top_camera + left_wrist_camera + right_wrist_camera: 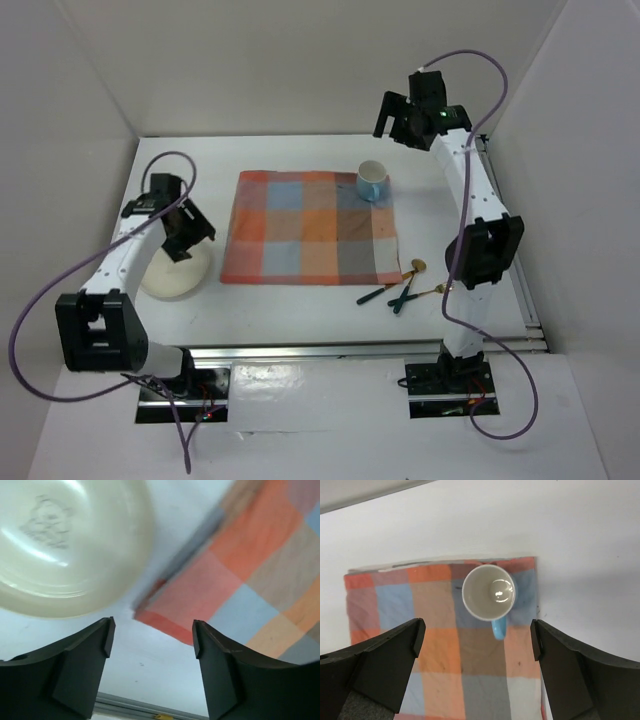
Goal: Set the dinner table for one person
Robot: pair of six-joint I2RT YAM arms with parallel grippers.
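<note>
White, plain, rectangular tabletop, the dinner table [300, 310]: spread beneath both tools, with a metal rail [360, 350] along the edge nearest the arm bases.

Left gripper [152, 635], black, two-finger: jaws set wide apart, gap empty, no contact with any item. Bare table surface directly under the gap. Beyond one finger [75, 670], a round cream-coloured plate [65, 545], flat on the table, close to the tool but untouched. Beyond the other finger [235, 675], the near corner of an orange-and-blue checked cloth mat [240, 580], likewise untouched. In the overhead view, same gripper [185, 240] poised over the plate's edge on the side toward the mat; plate and mat just beside each other, not touching.

Right gripper [477, 632], black, two-finger: jaws at full spread, nothing held, nothing touched. Straight ahead of the gap, a ceramic mug [489, 591], white inside with a light blue handle, upright on the mat's far right corner, handle turned toward the tool. In the overhead view, same gripper [395, 115] raised beyond that corner, clear of the mug.

Back toward the right arm's base, well apart from the right gripper: a small cluster of dark-handled, gold-headed cutlery [400, 290], flat on the table just off the mat's near right corner. Individual pieces too small to tell.
</note>
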